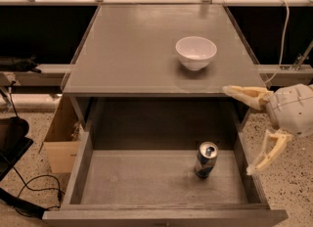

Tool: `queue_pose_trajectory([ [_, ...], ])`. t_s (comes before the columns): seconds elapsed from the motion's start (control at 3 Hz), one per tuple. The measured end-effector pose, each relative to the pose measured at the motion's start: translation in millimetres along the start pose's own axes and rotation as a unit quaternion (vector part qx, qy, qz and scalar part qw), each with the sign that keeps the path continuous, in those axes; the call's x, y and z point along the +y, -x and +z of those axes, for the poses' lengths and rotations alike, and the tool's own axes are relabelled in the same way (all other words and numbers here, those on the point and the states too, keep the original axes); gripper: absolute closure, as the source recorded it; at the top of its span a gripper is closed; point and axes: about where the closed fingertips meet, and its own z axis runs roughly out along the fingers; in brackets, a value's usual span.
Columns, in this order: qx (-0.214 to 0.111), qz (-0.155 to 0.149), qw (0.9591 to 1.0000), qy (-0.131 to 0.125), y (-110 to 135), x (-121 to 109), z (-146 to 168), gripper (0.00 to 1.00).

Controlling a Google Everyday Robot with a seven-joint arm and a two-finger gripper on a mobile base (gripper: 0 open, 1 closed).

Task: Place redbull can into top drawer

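The redbull can (206,160) stands upright on the flat grey bottom of the open top drawer (122,182), right of its middle. It is slim, silver and dark blue, with a silver pull-tab top. My gripper (239,130) is open and empty, with its two cream fingers (247,96) spread wide. It hangs at the right of the drawer, above and outside the drawer's right wall, apart from the can.
A white bowl (196,52) sits on the grey tabletop (132,50) above the drawer. A cardboard box (61,133) stands on the speckled floor at the left, with black cables (24,192) beside it. Rails and dark shelving run behind the table.
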Motion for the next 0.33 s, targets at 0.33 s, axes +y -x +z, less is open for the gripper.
queue_pose_trajectory([
  [0.33, 0.096, -0.017, 0.9951, 0.018, 27.5, 10.5, -25.7, 0.00],
])
